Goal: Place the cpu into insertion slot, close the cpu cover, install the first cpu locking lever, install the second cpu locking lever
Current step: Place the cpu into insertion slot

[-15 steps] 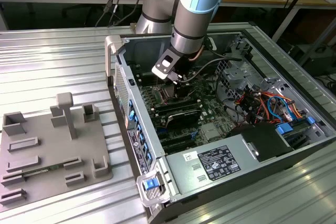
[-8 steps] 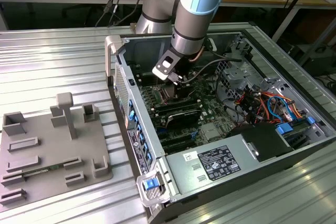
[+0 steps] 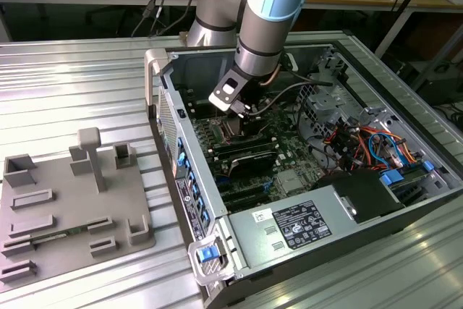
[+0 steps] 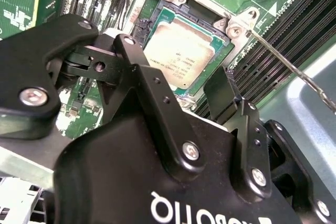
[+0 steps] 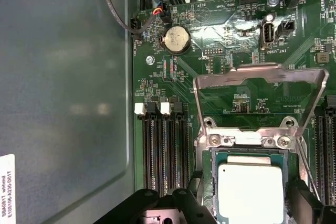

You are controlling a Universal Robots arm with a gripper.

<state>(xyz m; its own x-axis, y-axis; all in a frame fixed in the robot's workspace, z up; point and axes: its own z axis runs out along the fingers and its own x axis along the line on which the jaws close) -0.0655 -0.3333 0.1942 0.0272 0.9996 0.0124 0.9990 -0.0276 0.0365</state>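
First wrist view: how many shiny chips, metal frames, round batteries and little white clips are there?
chip: 1
metal frame: 1
round battery: 1
white clips: 2
Total: 5

The cpu lies in the insertion slot inside the computer case, the cpu cover tilted up off one edge, memory slots beside it, and a tray outside at the exterior view's left.

The small square silvery-grey metal cpu lies flat in the square dark insertion slot on the green motherboard. The thin hollow silver cpu cover stands open, hinged at the slot's edge.
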